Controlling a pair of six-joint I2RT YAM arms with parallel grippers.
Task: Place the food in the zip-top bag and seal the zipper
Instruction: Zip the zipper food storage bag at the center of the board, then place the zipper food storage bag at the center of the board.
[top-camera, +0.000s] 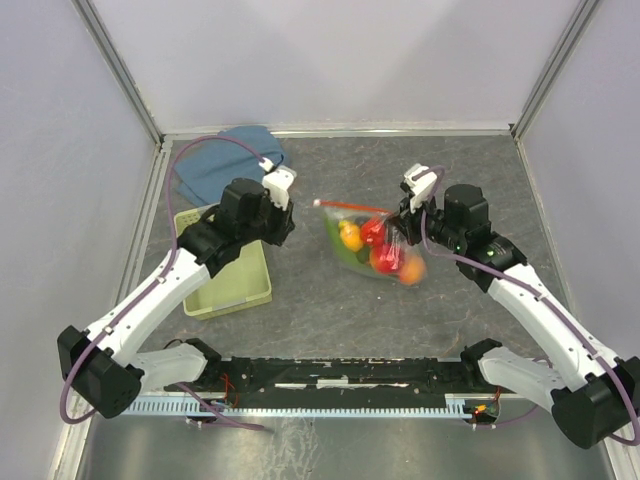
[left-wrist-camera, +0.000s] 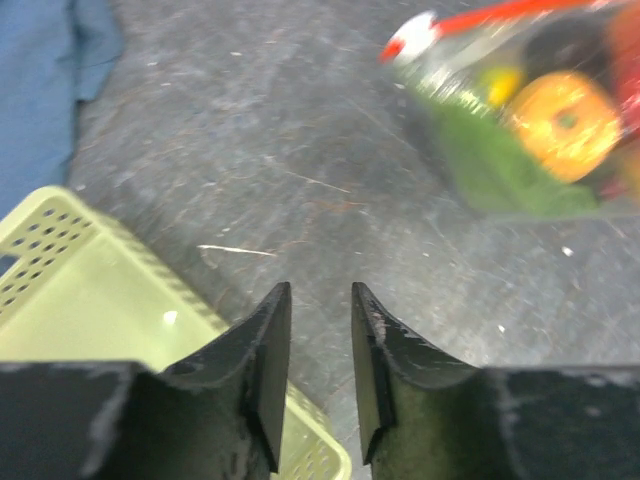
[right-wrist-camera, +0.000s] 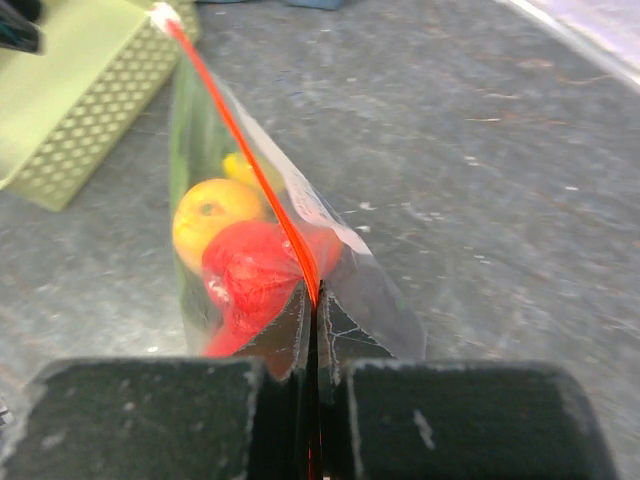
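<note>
1. Left gripper (left-wrist-camera: 320, 292): jaws stand a little apart with nothing between them. It hangs over the table (top-camera: 420, 330) at the far right corner of the pale green basket (top-camera: 232, 290), well apart from the bag.

2. Right gripper (right-wrist-camera: 315, 300): jaws pressed together, clamped on the zipper (right-wrist-camera: 240, 150) at its right end.

3. Zip-top bag (top-camera: 375, 245): hangs right of centre above the table, held up at its right end by the clamped strip. The zipper runs straight along the far edge to a white slider tip (top-camera: 318, 202) at the left end.

4. Food (top-camera: 385, 255): inside the bag. An orange piece (right-wrist-camera: 210, 215), a red piece (right-wrist-camera: 255, 275), a green leaf and a bit of yellow show through the plastic.

5. Writing: a pale patch (right-wrist-camera: 310, 212) sits on the bag wall below the strip; any print on it is too blurred to read.

6. Surface: dark grey, mottled, with fine scratches and pale flecks. A black strip runs along the near edge between the 2 arm bases.

7. Room: plain pale walls on 3 sides, with metal posts in the far corners. A blue cloth (top-camera: 225, 160) lies crumpled in the far left corner, just beyond the basket.
</note>
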